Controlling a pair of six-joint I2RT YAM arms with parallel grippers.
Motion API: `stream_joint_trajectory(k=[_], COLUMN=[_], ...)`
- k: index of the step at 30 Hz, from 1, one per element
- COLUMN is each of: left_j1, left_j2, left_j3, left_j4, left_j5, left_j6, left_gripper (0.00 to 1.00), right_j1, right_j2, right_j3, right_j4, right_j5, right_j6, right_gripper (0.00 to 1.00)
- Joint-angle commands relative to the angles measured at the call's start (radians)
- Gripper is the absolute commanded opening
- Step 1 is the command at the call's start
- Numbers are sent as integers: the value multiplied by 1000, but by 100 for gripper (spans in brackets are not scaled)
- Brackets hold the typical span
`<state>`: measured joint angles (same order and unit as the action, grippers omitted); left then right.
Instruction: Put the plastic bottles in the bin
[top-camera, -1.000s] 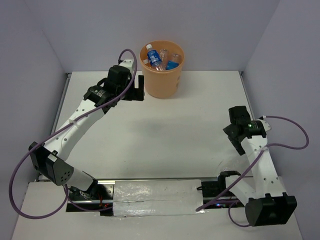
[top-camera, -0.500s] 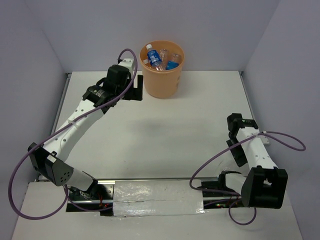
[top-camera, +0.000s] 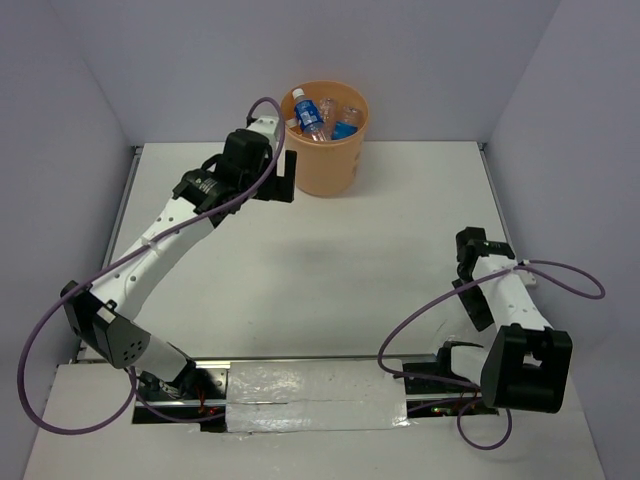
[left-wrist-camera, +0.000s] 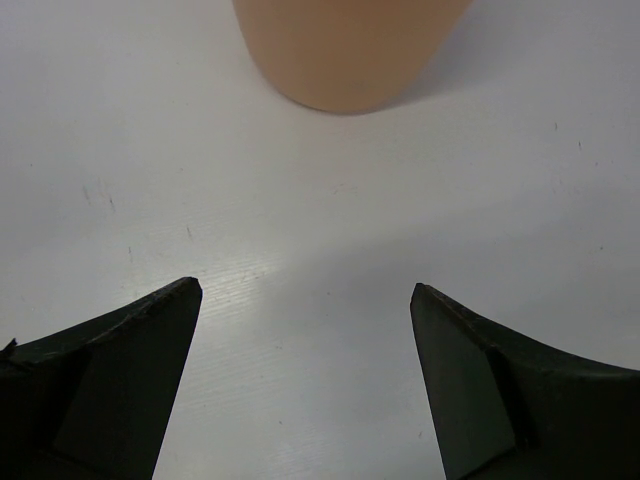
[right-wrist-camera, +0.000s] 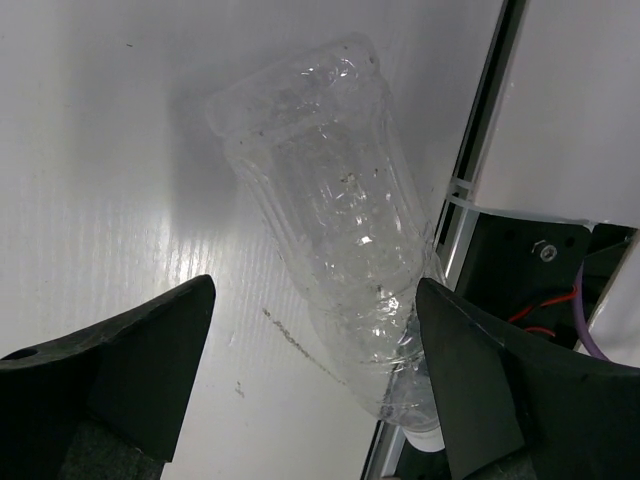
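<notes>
I count several bottles (top-camera: 310, 115) inside the orange bin (top-camera: 325, 165) at the far edge of the table (top-camera: 330, 270); one clear bottle (right-wrist-camera: 330, 200) lies flat by the front rail (right-wrist-camera: 485, 120); right gripper (right-wrist-camera: 312, 290) spread above it, not gripping; left gripper (left-wrist-camera: 303, 288) spread, empty, facing the bin's base.

Left arm (top-camera: 160, 238) outstretched, right arm (top-camera: 512, 300) folded, jaws spread.

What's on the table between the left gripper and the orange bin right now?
Nothing. In the left wrist view, only bare white table separates the left gripper from the base of the bin.
</notes>
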<state>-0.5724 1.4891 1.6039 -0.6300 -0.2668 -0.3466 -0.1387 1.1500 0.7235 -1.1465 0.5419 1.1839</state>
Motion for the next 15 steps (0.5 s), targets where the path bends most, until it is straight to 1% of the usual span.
stream_joint_trajectory(k=[1,5,10,15], left_j1=[-7,-9,-12,-18], left_j2=[16,36,46,45], left_j3=[53,82,87,76], left_j4=[6,4,6,1], left_j5=[-23,-28,-28,-34], left_j6=[-8,-8,-11,-14], left_gripper=[99,99,99,99], right_j1=[-7,-7,-7,-7], right_j2=[4,-3,31,54], right_j3=[-16,-36,-53,-79], right_j4=[45,89,123,197], right_j5=[32,14,-19,-83], right_j6=[0,-1,0,-49], right_gripper=[89,91,91,92])
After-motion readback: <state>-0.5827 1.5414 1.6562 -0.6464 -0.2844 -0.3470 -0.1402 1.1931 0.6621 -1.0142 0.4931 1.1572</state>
